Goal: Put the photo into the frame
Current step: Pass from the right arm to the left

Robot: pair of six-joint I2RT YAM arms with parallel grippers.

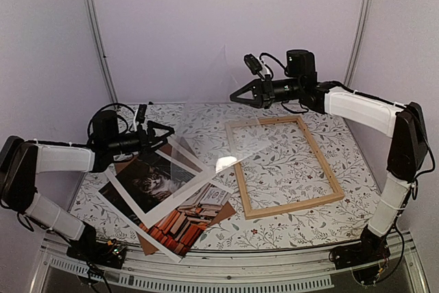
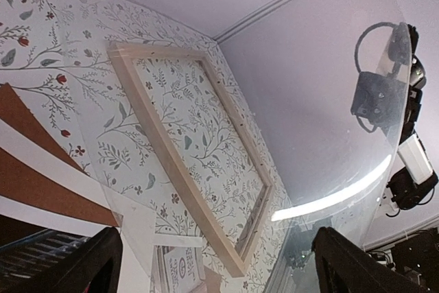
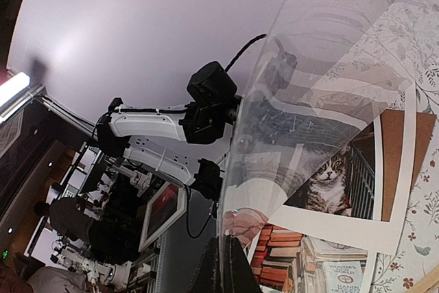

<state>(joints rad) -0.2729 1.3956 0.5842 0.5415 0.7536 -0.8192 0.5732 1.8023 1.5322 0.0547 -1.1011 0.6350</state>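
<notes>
The photo (image 1: 156, 184), a tabby cat among books, lies face up at the front left with a white mat (image 1: 180, 164) across it; it also shows in the right wrist view (image 3: 330, 184). The light wood frame (image 1: 295, 205) lies flat at centre right and shows in the left wrist view (image 2: 177, 162). My right gripper (image 1: 233, 99) is shut on the edge of a clear plastic sheet (image 1: 219, 114) and holds it tilted up above the frame's left side. My left gripper (image 1: 164, 136) is open and empty well above the photo's far edge, beside the sheet's lower edge.
A brown backing board (image 1: 148, 239) lies under the photo and mat. The clear sheet (image 3: 309, 101) stands between the two grippers. The table has a floral cloth (image 1: 357, 149). Walls close the back and sides.
</notes>
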